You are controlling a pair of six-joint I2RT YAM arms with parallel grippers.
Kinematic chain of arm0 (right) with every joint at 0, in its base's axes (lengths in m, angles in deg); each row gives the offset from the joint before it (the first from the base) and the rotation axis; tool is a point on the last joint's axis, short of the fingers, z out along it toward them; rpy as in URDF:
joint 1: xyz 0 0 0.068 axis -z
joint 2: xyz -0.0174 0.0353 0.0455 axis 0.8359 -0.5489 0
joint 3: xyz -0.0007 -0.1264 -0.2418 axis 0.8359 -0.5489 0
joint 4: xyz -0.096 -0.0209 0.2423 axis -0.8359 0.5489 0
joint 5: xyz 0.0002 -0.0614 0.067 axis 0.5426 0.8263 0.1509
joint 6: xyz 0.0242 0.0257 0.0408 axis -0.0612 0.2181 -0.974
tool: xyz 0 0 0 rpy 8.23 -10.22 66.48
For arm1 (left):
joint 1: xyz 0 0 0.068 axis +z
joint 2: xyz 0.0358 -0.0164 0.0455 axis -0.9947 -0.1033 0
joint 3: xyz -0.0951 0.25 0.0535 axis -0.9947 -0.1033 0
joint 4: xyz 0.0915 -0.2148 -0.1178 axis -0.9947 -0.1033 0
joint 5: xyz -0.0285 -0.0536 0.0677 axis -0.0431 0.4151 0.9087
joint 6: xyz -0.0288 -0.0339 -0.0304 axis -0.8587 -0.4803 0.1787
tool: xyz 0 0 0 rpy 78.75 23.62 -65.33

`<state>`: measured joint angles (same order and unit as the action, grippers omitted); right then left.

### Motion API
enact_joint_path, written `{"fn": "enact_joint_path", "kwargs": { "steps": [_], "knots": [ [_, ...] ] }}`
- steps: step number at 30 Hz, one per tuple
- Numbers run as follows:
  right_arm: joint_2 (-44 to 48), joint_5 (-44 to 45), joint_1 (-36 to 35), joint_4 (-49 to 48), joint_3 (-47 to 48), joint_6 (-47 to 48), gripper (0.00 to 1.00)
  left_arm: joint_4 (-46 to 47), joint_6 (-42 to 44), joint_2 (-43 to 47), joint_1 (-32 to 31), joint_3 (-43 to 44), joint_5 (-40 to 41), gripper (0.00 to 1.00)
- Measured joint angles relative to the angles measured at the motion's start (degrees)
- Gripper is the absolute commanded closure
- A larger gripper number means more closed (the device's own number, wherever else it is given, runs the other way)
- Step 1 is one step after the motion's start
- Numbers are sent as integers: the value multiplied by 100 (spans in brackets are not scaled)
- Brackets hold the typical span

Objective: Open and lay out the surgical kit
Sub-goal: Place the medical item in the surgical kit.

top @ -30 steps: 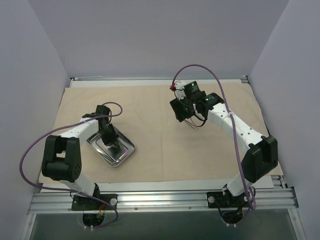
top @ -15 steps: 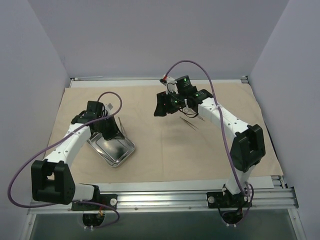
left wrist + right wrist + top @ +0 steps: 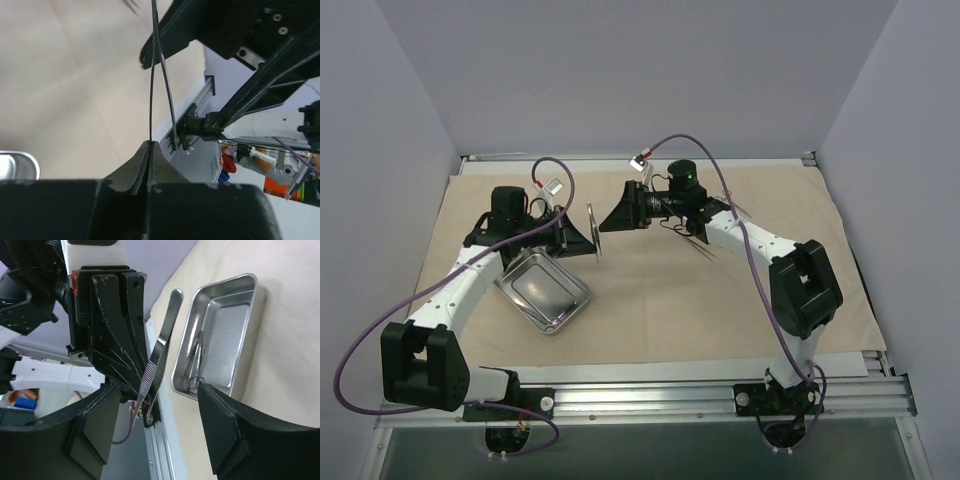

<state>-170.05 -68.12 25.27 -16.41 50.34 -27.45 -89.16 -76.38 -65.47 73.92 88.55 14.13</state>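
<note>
Just past the far edge of the steel tray (image 3: pixel 545 290), clear of the beige cloth wrap (image 3: pixel 670 300), the left pincer (image 3: pixel 582 240) grips the tweezers (image 3: pixel 593 232), offering them to the gaping right pincer (image 3: pixel 612 218), seemingly for a handover.

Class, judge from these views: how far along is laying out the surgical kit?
Done: cloth spread flat, with tray and a thin tool laid on it. In hand: left claw shut on tweezers, held up to the open right claw. Left: placing the tweezers; an instrument sits in the tray.
</note>
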Motion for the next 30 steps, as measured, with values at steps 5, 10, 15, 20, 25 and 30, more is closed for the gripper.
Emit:
{"fn": "enact_joint_path", "kwargs": {
  "steps": [5, 10, 15, 20, 25, 30],
  "knots": [
    [2, -352, 70, -1237, -382, -931, 36, 651, -376, 0, -166, -2, -487, 98],
    [2, -466, 76, -1766, -404, -1309, 39, 992, -577, 0, -350, -7, -756, 98],
    [4, -553, 76, -1998, -407, -1497, 76, 1248, -717, 0, -409, -35, -909, 98],
    [4, -673, 83, -2234, -402, -1803, 100, 1204, -640, -28, -413, -48, -793, 39],
    [-9, 72, 177, 192, 304, -229, 100, 380, -138, -46, -284, 22, -175, 31],
    [-785, 2559, 184, 3659, 2455, 2079, 100, -1394, 706, -184, -162, 793, 1471, 32]
  ]
}}
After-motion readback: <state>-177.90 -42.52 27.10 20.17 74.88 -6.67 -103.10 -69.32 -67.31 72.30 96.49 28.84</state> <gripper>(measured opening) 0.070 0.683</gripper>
